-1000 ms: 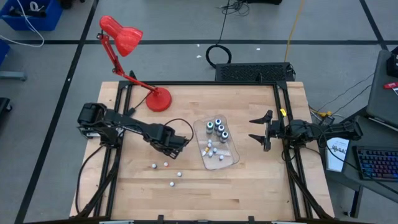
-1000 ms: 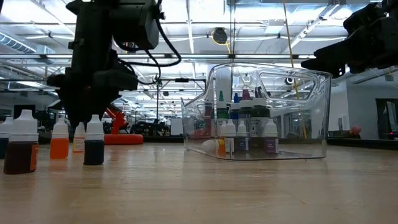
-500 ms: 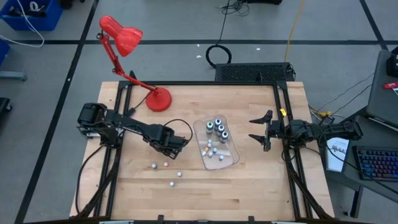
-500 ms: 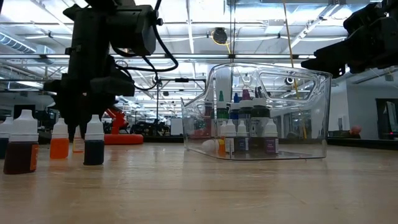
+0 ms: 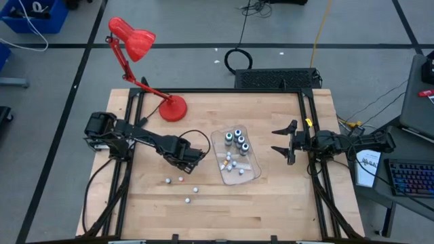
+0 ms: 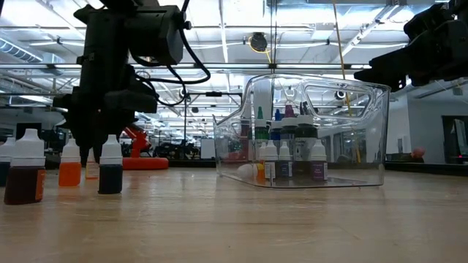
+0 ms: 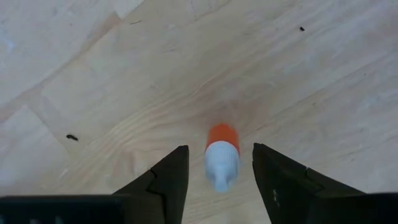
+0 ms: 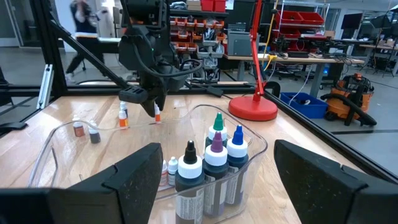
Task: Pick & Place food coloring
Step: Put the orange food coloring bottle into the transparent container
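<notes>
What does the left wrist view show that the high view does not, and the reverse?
Only the left wrist view shows the small orange bottle with a white cap standing between the left tool's open dark fingers, untouched. Only the high view shows the clear plastic tray of bottles, the red desk lamp, the loose little bottles on the wood, and the right tool waiting open beside the tray. Both show the light wooden table.

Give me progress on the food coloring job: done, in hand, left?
Done: the clear tray already holds several bottles. In hand: the left tool is open, straddling an upright orange bottle on the table, not gripping it yet. Left: that one plus the other loose bottles on the wood. The right tool waits open beside the tray.
</notes>
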